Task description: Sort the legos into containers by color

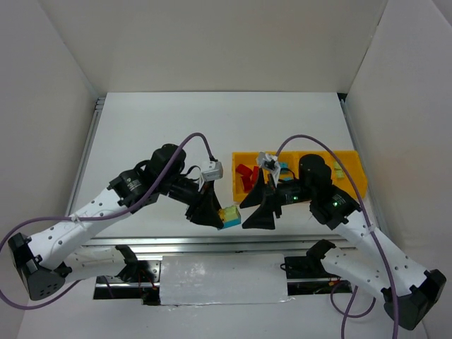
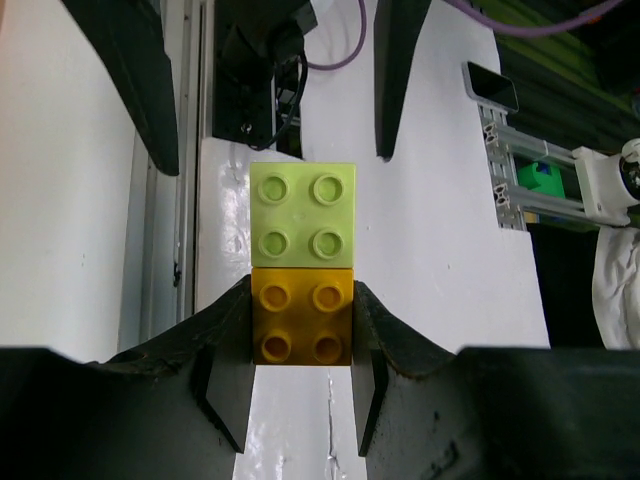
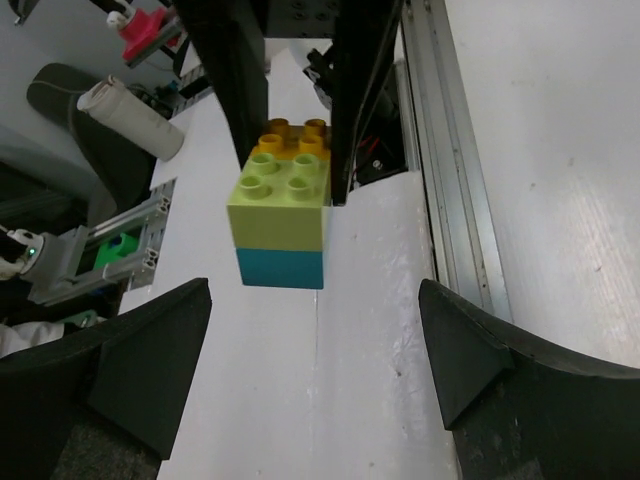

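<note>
Top camera: my left gripper (image 1: 215, 214) is clamped on a small clump of studded plastic bricks (image 1: 229, 217), just off the near left end of the long yellow-orange plastic tray (image 1: 355, 176). My right gripper (image 1: 256, 210) is just beside it.

Left wrist: my fingers (image 2: 230, 370) pinch the orange-yellow brick (image 2: 302, 322), and a pale green brick (image 2: 303, 213) is joined beyond it.

Right wrist: my jaws stand wide. The clump, with a teal brick (image 3: 281, 267) underneath, sits ahead of them, untouched.
</note>
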Robot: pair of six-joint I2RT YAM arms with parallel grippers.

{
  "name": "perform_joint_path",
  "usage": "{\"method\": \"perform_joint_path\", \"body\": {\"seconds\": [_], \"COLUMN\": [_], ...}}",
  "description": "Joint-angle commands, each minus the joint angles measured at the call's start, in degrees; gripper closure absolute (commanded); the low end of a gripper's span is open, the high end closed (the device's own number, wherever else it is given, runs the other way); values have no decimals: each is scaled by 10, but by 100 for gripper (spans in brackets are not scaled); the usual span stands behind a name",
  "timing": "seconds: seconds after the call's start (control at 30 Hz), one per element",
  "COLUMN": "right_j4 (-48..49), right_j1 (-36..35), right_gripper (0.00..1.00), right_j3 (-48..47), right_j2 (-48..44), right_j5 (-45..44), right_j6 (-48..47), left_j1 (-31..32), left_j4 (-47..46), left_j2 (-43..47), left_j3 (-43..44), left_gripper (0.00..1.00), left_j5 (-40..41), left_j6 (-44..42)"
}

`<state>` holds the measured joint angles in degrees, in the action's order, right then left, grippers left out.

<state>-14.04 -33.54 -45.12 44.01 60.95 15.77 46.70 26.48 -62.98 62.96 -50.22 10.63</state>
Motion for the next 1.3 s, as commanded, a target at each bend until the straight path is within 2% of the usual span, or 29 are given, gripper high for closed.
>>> {"method": "perform_joint_path", "body": {"seconds": [0.0,0.13,0.47,0.77,1.0,1.07,1.1,1.2,1.23,1.27], "right_j4": [-35,-27,15,24,27,27,27,29,30,31], "right_j1": [-35,-44,-66,-131,-141,-139,-140,-142,-142,-142], "right_gripper": [9,11,15,28,34,43,51,61,61,56], "right_j3": [-34,-34,-51,-66,-77,-80,-81,-79,-78,-77], "right_j2": [12,23,62,103,108,111,113,116,118,118], "right_j5": [-62,-75,-43,-79,-103,-105,-103,-98,-95,-95], "right_j6": [-14,-4,11,6,4,3,1,2,2,3], "left_j1": [3,8,9,9,9,9,9,9,9,9], "left_j4": [61,43,30,29,28,28,27,29,30,29], "left_j2": [-6,-1,2,2,1,2,2,2,3,4], "left_j3": [16,-9,-37,-39,-41,-42,-42,-41,-39,-39], "left_gripper": [100,100,100,100,100,100,100,100,100,100], "left_j5": [-20,-51,-29,-28,-27,-29,-30,-30,-30,-30], "left_j6": [-46,-50,-40,-42,-40,-40,-40,-42,-43,-43]}}
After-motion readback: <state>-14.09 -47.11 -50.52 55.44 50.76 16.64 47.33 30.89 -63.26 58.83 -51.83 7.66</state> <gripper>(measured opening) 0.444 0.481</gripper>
